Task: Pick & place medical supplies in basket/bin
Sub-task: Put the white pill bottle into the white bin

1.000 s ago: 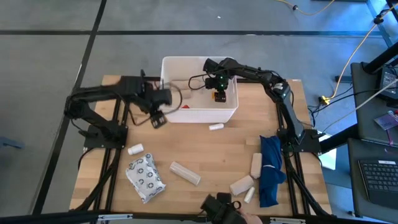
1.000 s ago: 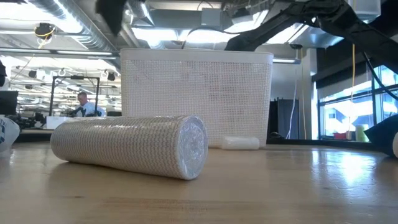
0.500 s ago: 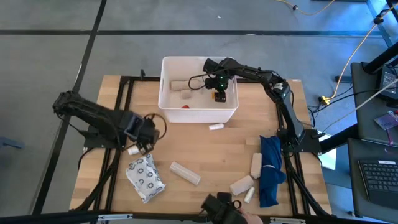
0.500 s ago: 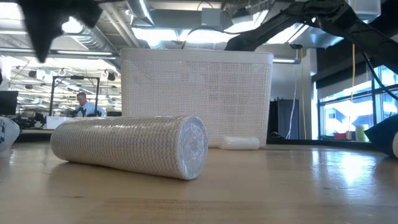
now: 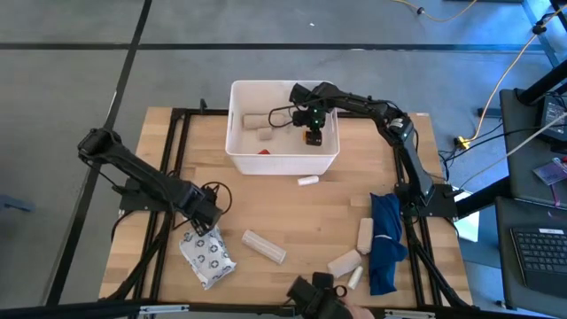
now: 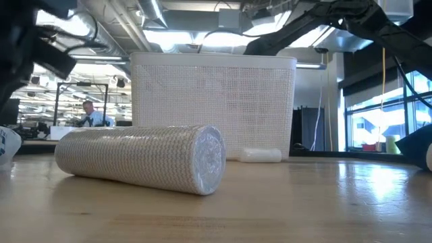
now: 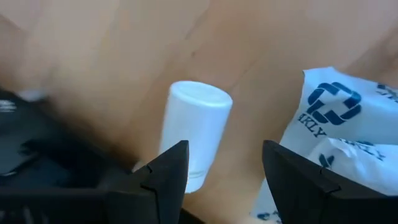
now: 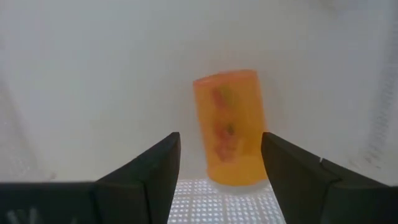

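L gripper [image 5: 205, 215], jaws apart, hovers over small white tube [image 7: 196, 134] at left, beside patterned packet [image 5: 206, 254]; off-centre closing could roll tube away. R gripper [image 8: 219, 163], jaws apart, hangs inside bin [image 5: 239, 159] above orange bottle [image 8: 231, 127]; could re-snag it.

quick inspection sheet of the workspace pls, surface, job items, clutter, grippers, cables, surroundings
surface: wooden table, items scattered.
job's things: white bin holds a roll, a small piece and an orange bottle; white tube, patterned packet, beige rolls on the table.
clutter: blue cloth at the right edge.
grippers: left gripper open over the white tube; right gripper open in the bin, by the bottle.
cables: yellow cable on the floor.
surroundings: person at a far desk; keyboard.
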Controlling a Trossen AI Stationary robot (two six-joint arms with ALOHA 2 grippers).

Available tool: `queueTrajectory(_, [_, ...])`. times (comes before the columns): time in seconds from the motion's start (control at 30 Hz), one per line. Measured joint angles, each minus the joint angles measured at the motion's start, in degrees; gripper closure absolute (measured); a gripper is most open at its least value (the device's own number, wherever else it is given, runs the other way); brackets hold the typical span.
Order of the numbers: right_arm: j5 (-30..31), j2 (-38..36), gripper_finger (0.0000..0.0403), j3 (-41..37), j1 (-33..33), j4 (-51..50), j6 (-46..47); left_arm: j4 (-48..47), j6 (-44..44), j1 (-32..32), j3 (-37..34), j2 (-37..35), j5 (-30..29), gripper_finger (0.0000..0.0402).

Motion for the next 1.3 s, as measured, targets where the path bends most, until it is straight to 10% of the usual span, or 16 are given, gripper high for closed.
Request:
queueTrajectory(0.73, [-2.6,-0.1,0.0178,23.9,0.0,-11.3,7.7,3.2,-0.4,0.1,-8.0,-0.3,1.8,0.0215])
queueTrajectory(1.3, [-37.7,-17.4,0.0178,24.8,7.3,-7.6,8.0,-5.3,4.1,7.2,10.2,-4.4,-15.4,0.0229])
